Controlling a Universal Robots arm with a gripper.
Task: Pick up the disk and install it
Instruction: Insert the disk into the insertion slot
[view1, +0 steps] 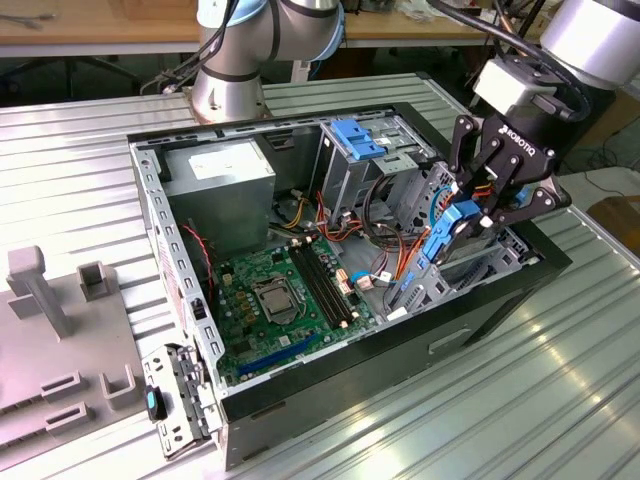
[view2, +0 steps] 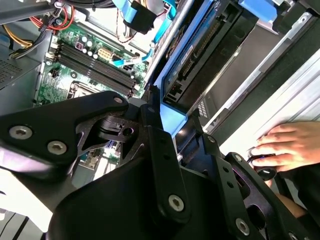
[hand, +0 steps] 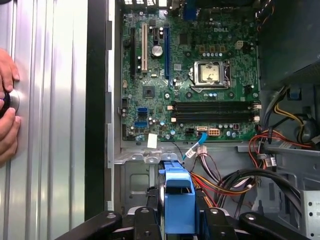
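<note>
- The gripper (view1: 480, 205) pinches the disk (view1: 448, 232), its fingers pressed onto the blue carrier.
- In the exterior view, the disk sits tilted over the open computer case's (view1: 152, 205) 3 o'clock edge.
- A person's hand (hand: 7, 120) lies on the ribbed table (view1: 80, 160) beside the case.

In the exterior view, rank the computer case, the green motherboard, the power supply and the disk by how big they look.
Largest to smallest:
1. computer case
2. green motherboard
3. power supply
4. disk, which is partly covered
</note>
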